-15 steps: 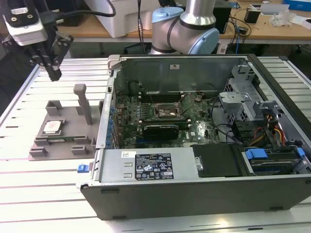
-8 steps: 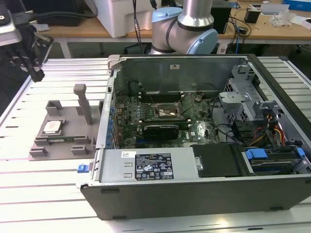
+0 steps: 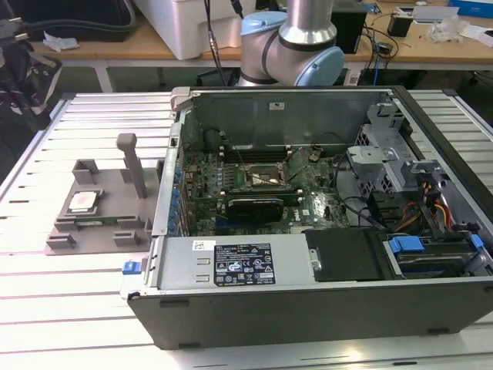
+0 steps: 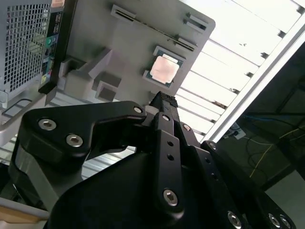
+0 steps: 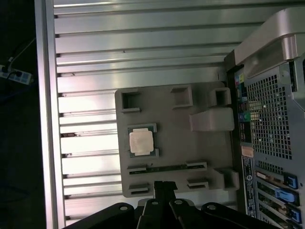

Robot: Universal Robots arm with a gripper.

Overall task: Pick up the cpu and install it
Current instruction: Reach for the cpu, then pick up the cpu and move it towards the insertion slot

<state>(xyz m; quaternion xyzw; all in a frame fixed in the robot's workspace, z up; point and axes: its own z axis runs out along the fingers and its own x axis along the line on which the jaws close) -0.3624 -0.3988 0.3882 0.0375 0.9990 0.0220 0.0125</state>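
One cpu point(image 5: 141, 141), seated in its grey fixture point(image 5: 174, 143), untouched.
I see the cpu lying flat in a square pocket of the fixture, which sits on the slatted table point(image 5: 143, 47) to the exterior view's left of the open computer case point(image 3: 308, 308). My gripper point(image 5: 164, 185) hangs clear of it, fingers pressed together, holding nothing.
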